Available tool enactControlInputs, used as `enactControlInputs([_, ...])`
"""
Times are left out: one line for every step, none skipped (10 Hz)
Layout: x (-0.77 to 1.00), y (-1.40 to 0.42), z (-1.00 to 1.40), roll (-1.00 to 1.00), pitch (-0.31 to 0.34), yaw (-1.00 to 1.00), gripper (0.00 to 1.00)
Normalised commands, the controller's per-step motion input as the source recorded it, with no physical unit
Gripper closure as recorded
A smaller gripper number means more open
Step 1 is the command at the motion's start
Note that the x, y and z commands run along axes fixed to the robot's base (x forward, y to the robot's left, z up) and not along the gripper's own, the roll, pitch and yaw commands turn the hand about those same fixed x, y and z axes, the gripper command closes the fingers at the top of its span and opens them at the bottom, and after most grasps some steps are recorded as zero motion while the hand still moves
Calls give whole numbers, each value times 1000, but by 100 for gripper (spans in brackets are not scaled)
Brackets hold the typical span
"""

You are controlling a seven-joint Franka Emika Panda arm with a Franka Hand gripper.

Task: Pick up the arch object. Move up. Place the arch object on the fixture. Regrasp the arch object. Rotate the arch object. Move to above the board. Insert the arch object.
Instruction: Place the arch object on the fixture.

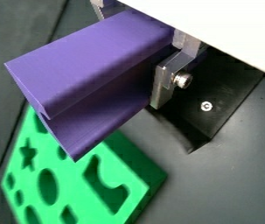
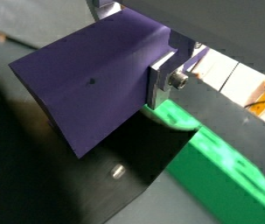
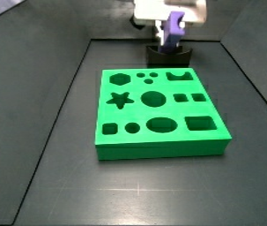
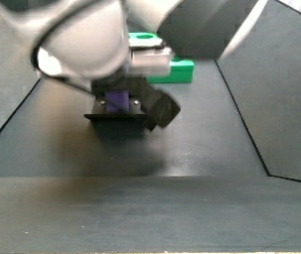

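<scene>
In both wrist views the pincer (image 1: 158,61) is clamped on the purple arch object (image 1: 82,83), the green board (image 1: 70,179) below. In a side view it sits at the far fixture (image 3: 168,55); no writing readable

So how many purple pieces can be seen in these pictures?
1. The arch object is held between the fingers of the gripper, just above the fixture, behind the board in a side view. The arm may hide others.
</scene>
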Motion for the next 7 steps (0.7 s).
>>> enactControlInputs([123,80,-468,-153,-21,-186,100])
enactControlInputs([95,67,-306,-141,-43,-155,100])
enactControlInputs([78,88,-217,-115,-71,-124,100])
enactControlInputs([68,85,-216,-107,-74,-85,100])
enactControlInputs([68,84,-215,-107,-74,-50,100])
enactControlInputs([69,83,-215,-107,-74,-37,100])
enactControlInputs([0,-500,-167,0,0,0,100])
